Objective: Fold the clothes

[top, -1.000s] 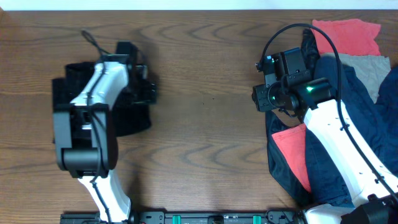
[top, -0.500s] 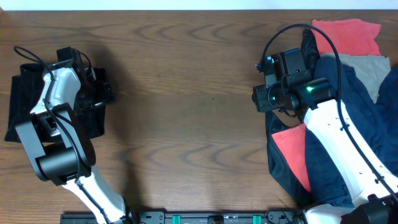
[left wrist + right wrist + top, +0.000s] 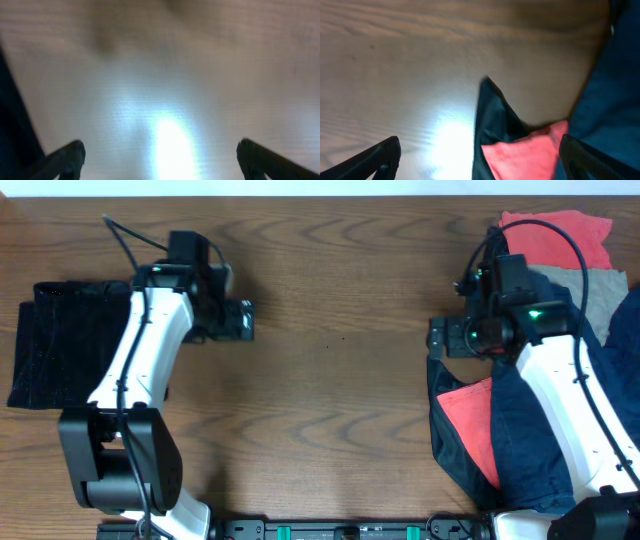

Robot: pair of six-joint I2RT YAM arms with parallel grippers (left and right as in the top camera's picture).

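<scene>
Blurry wrist views, glare (table)

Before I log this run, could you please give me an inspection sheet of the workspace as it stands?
Surface: wooden table, no spills seen; glare in both wrist views.
Job's things: black garment lies flat at the table's left edge, a rough rectangle, partly under the left arm; buttons not visible.
Clutter: pile at the right: navy garment, coral-red cloth, beige cloth.
Grippers: left gripper open, fingers over bare wood, holding nothing; right gripper open, over the navy garment's edge.
Cables: left cable, black, trails from the wrist; right cable, black, loops above the pile.
Surroundings: black rail along the near edge; otherwise nothing seen.
</scene>
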